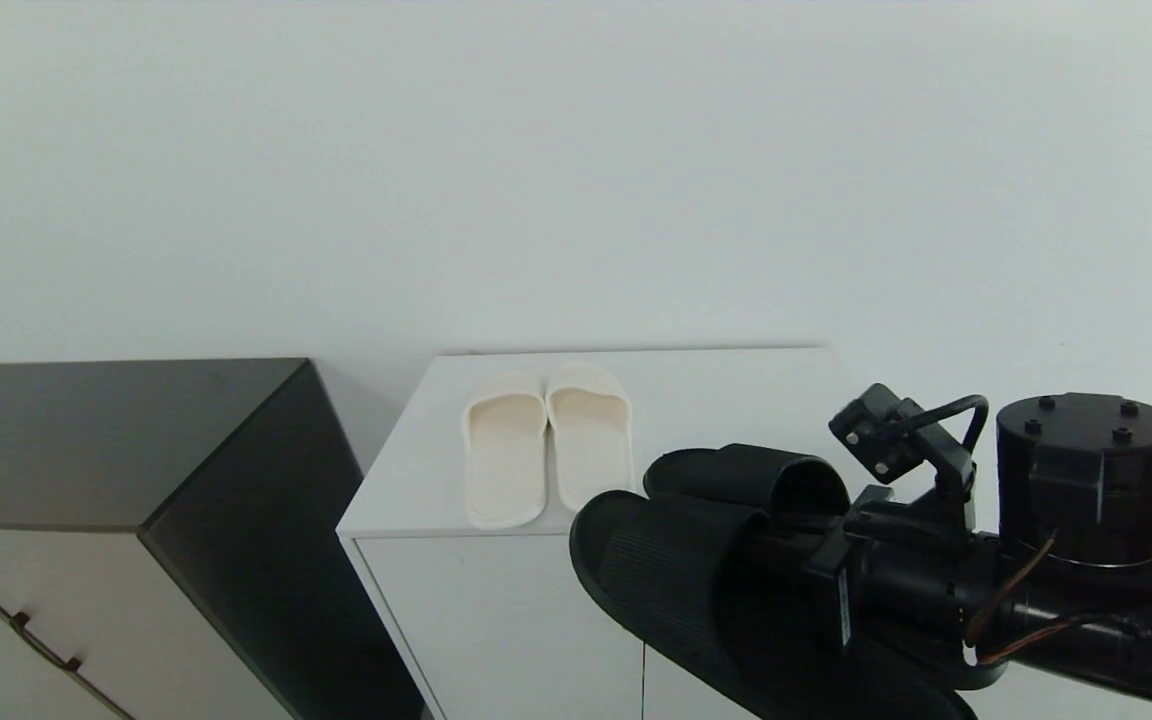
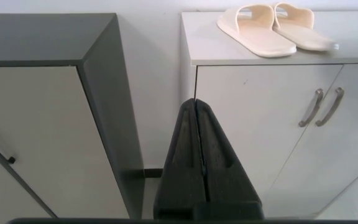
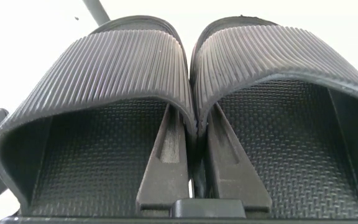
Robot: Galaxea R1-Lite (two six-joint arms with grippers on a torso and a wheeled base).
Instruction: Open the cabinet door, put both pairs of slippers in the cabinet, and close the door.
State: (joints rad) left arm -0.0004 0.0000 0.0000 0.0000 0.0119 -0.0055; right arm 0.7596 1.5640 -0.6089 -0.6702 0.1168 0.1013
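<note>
A pair of black ribbed slippers (image 1: 676, 570) hangs in the air before the white cabinet's (image 1: 726, 385) front right part. My right gripper (image 3: 194, 121) is shut on them: one finger reaches into each slipper (image 3: 129, 68) and they pinch the two touching inner walls. A cream pair of slippers (image 1: 546, 445) lies side by side on the cabinet top, toward its left. The cabinet doors (image 2: 253, 118) are shut, with two metal handles (image 2: 316, 107) at the middle seam. My left gripper (image 2: 196, 107) is shut on nothing, low, facing the gap between the two cabinets.
A dark-topped cabinet (image 1: 116, 430) with pale fronts and a black handle (image 1: 41, 645) stands left of the white one, a narrow gap between them. A plain white wall rises behind both. The right part of the white top is bare.
</note>
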